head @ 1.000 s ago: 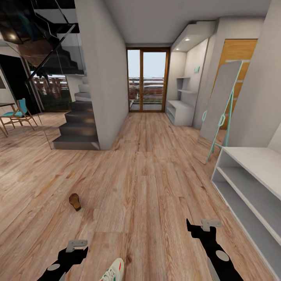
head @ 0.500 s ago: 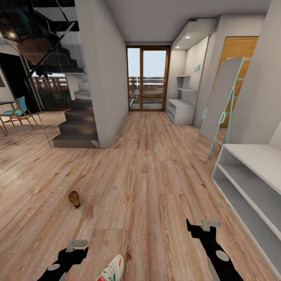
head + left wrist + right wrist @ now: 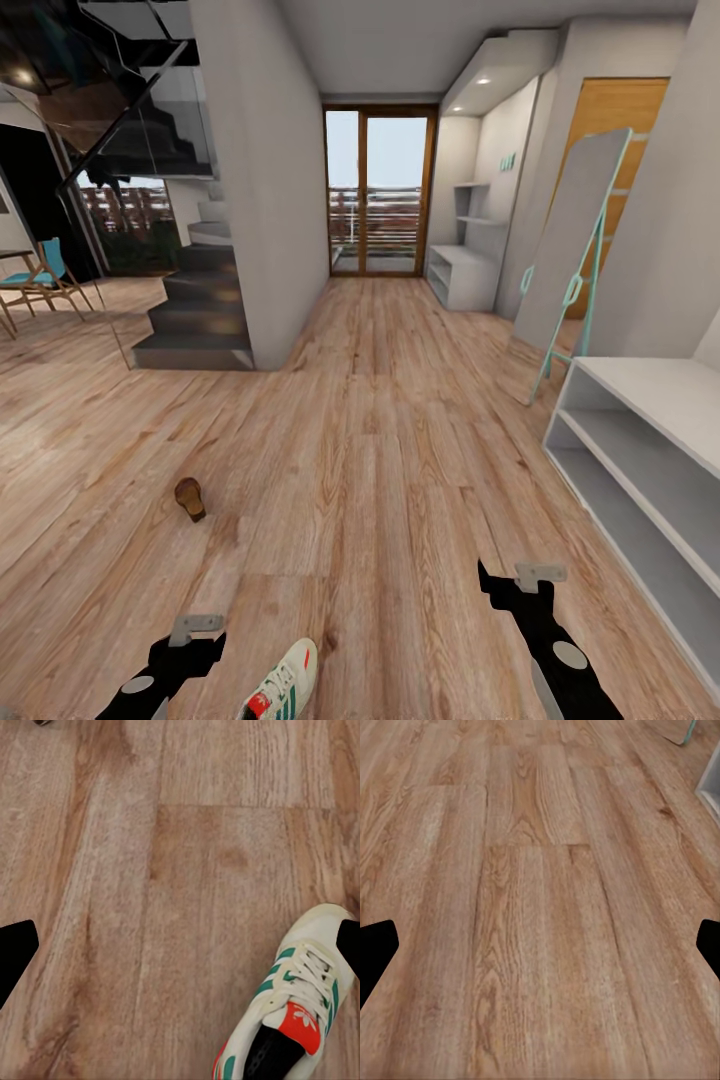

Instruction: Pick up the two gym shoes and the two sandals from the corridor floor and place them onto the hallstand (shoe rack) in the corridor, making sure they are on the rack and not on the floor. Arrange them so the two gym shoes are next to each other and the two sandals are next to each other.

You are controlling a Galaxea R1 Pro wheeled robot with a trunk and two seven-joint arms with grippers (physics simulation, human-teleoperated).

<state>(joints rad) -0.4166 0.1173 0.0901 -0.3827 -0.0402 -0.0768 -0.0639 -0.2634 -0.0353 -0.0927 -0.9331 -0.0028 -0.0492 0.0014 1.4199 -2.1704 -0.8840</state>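
Lying just beside left gripper: gym shoe

The corridor has grey walls and ends in a glass door with wooden frame. Dark stairs rise at the left; a tall mirror leans at the right.

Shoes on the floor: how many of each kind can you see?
Gym shoes: 1
Sandals: 1
Total: 2
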